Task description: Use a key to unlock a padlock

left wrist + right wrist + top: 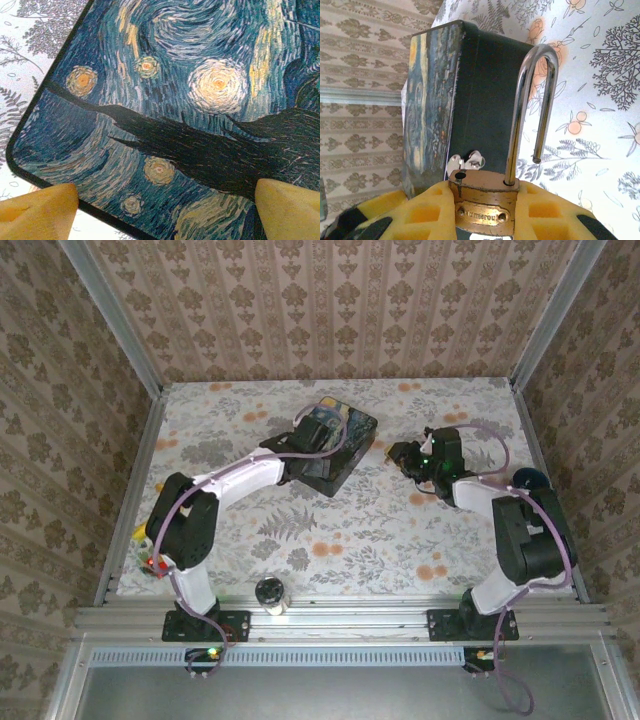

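- Right wrist view, nearest: the right pincer (pixel 482 212) is clenched on the padlock (pixel 481 192). Its yellow pads press both sides of the brass body, which stands upright between them.
- The shackle (pixel 522 105) is already out. The long leg sits in the body, the short leg hangs free beside it, and its hole in the top of the body is bare. I judge the lock is open, so the step in hand is mostly to finish cleanly.
- Where the key is I cannot tell; the pads may hide it.
- To do it well, the grip should be firm and level, so that the body does not tilt and the shackle does not swing back over its hole.
- Just behind the padlock is the dark-blue box (pixel 470 85), with a small silvery clasp (pixel 470 161) on its side. The free leg should keep apart from it.
- Left wrist view: the left pincer (pixel 164 212) is released wide and holds nothing. Its fingertips are spread above the painted lid near a corner. It can steady the box gently, or lift straight away.
- Farthest lies the flowered counter (pixel 600 100); the padlock can go down on it, away from the box.
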Action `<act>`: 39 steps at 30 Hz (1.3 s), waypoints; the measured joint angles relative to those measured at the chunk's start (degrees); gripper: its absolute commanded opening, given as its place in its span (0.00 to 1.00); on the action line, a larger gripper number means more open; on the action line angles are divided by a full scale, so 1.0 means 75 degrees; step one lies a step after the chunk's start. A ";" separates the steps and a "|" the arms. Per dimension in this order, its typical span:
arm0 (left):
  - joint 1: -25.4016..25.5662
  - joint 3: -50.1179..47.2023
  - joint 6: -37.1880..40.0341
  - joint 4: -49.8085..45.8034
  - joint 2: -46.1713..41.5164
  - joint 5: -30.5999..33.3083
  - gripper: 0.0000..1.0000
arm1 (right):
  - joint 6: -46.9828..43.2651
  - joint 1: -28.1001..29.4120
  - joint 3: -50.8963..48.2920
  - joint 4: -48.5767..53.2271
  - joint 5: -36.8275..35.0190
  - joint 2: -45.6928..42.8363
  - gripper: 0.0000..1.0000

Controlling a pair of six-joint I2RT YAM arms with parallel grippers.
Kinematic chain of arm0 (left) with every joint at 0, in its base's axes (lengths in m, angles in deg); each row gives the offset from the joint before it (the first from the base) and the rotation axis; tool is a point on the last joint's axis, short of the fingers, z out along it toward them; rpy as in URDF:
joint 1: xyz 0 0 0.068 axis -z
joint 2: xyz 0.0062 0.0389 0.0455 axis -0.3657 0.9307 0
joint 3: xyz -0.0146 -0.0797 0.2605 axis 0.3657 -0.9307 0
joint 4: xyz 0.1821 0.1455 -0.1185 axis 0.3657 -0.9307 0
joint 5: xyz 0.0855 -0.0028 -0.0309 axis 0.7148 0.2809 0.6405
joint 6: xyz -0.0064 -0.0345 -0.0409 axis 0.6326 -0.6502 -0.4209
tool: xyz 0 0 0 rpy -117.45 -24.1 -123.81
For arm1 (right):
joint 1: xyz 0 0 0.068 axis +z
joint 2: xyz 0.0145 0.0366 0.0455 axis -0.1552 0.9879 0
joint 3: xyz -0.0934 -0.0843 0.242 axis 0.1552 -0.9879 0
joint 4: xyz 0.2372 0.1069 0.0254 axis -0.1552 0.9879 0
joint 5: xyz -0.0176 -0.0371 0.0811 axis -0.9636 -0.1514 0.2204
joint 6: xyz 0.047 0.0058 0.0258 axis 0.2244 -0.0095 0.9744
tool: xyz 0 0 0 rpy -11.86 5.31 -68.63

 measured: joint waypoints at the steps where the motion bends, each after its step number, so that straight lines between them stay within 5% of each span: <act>1: -0.0006 -0.0009 0.0003 -0.0038 -0.0020 0.0003 0.95 | -0.0181 0.0000 0.0003 0.0259 -0.0015 -0.0149 0.05; 15: -0.0102 -0.0370 -0.0137 -0.0356 -0.1582 -0.0035 1.00 | -0.3786 0.0393 0.1192 0.5351 -0.0431 -0.0530 0.06; 24: -0.0819 -0.1416 -0.0968 -0.0175 -0.2570 -0.0469 1.00 | -0.5243 0.0393 0.2457 0.6959 -0.0764 0.1151 0.13; 28: -0.1145 -0.1821 -0.1276 -0.0009 -0.2617 -0.0810 1.00 | -0.5657 0.0393 0.2873 0.7461 -0.1023 0.1728 0.22; 32: -0.1262 -0.2011 -0.1504 0.0131 -0.2617 -0.1163 1.00 | -0.5872 0.0393 0.3179 0.7857 -0.1448 0.1982 0.44; 39: -0.1329 -0.2031 -0.1734 0.0460 -0.2614 -0.1606 1.00 | -0.5986 0.0414 0.3707 0.8393 -0.2197 0.2302 0.53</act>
